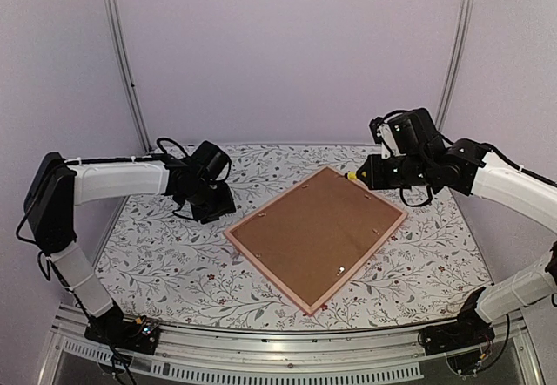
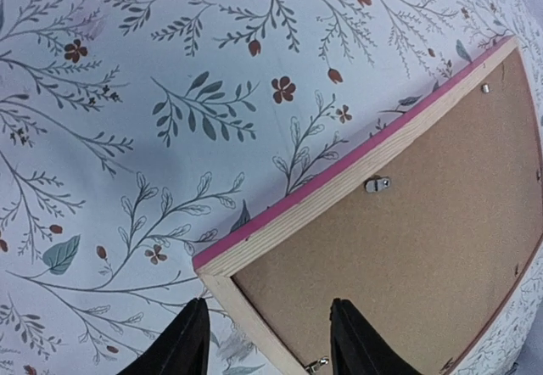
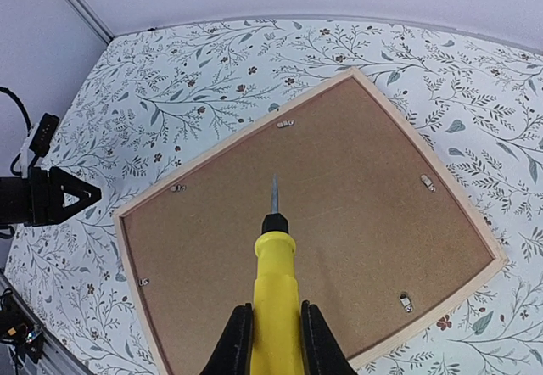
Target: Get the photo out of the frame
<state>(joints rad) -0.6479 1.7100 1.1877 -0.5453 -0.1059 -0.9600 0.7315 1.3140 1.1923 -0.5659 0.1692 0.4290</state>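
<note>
**Frame [image 1: 265, 272] lay face down, thin pink-edged rectangle, flat brown backing board [image 1: 318, 237] up.**
And the right gripper [image 3: 276, 328] was clamped on one screwdriver [image 3: 276, 273], glossy yellow handle, slim steel tip over the matte board, the frame below and ahead of it. Left gripper [image 2: 267, 311] hung with jaws parted, gripping nothing, the frame's bare-wood corner just under its fingers. Five small metal clips [image 3: 286, 124] showed round the board. Floral-print tabletop [image 1: 174, 254], plain lilac walls [image 1: 287, 54].

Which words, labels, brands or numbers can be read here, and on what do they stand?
None can be read. The backing board, the frame, the yellow screwdriver and the flowered table cover bear no writing; any print on the left arm's base is too small to read.
</note>
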